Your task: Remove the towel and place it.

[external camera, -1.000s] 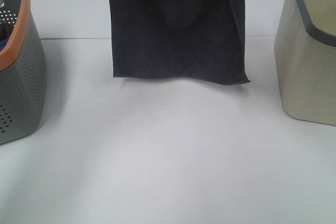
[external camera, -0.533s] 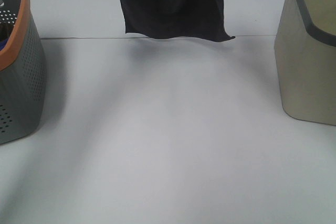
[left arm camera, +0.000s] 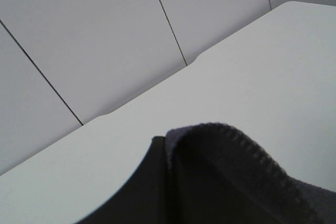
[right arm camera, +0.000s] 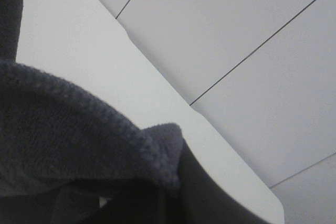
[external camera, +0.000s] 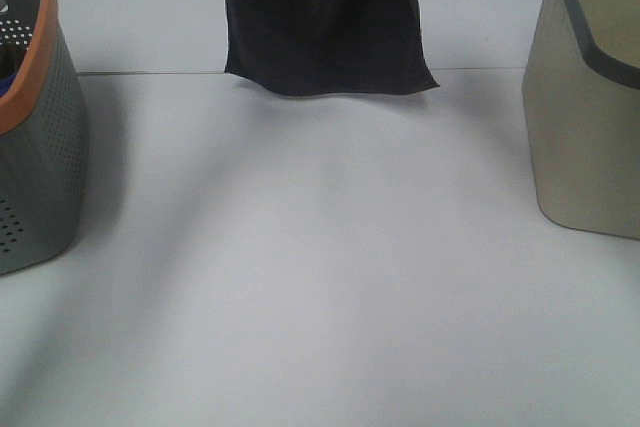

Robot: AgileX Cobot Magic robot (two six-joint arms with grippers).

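The dark navy-grey towel [external camera: 322,22] hangs in the air at the top middle of the exterior high view, its lower edge just above the white table [external camera: 320,277]. Both grippers are above that view's top edge. In the left wrist view the towel's stitched hem [left arm camera: 236,150] bunches against the left gripper [left arm camera: 167,157], of which one dark finger [left arm camera: 142,187] shows. In the right wrist view the hem [right arm camera: 105,124] folds over the right gripper [right arm camera: 176,178], beside a dark finger [right arm camera: 215,198]. Each gripper appears shut on an upper corner of the towel.
A grey perforated basket with an orange rim [external camera: 40,157] stands at the left edge. A beige bin with a grey rim [external camera: 590,117] stands at the right edge. A table seam [external camera: 150,73] runs across behind the towel's lower edge.
The towel has been carried away from the camera and drawn narrower: its lower edge rose well up the view, then dropped slightly in the last half second.
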